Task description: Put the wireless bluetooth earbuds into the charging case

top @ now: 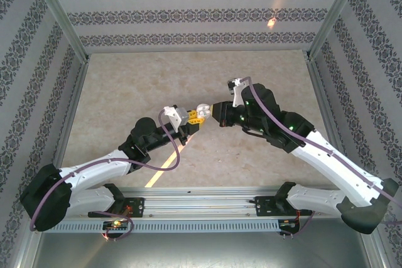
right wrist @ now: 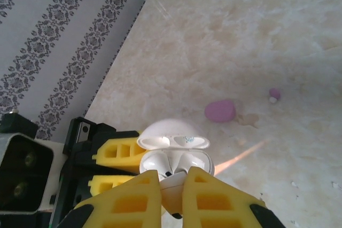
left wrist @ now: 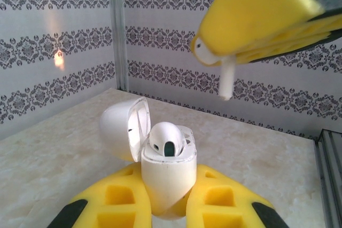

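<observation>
**A:** What was the left gripper [left wrist: 168,198] doing?

**B:** It was clenched on the white case [left wrist: 168,174] and held it upright above the table [left wrist: 48,153]. The lid [left wrist: 124,129] was swung open to the left. One earbud [left wrist: 164,138] already sat in its socket. The socket beside it looked free, though I couldn't see down into it.

**A:** And the right side?

**B:** The right gripper [left wrist: 224,36] was pinched on the second earbud [left wrist: 226,78], stem pointing down. It hung above the case and a little to its right, not touching it.

**A:** Which step was that, then?

**B:** I'd judge it the last insertion, with one bud in and one to go. The next move called for bringing the stem over the free socket and matching its tilt. Then it should lower gently and let go only once the bud was seated, with the left gripper keeping the case steady.

**A:** Anything further right?

**B:** A pink oval [right wrist: 220,110] and a small purple piece [right wrist: 274,94] lay on the table, well apart from both grippers.
</observation>
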